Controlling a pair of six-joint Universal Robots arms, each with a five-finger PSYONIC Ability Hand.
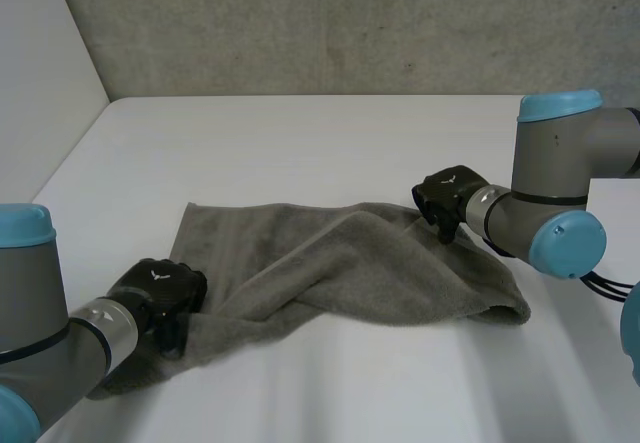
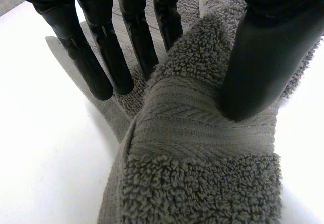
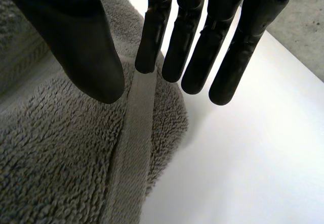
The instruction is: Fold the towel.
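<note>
A rumpled grey terry-cloth towel is spread across the near half of the flat white table, with its right part folded loosely over the middle in a diagonal drape. The black left hand is placed on the towel's near left corner. In the left wrist view, a raised ridge of the towel is pinched between the thumb and the nearest of the straight fingers, while the other fingertips are held over flat cloth and bare table. The black right hand is set at the towel's far right edge. In the right wrist view its fingers are held straight and slightly spread, nothing is gripped, and the towel's flat woven hem is seen between thumb and first finger.
</note>
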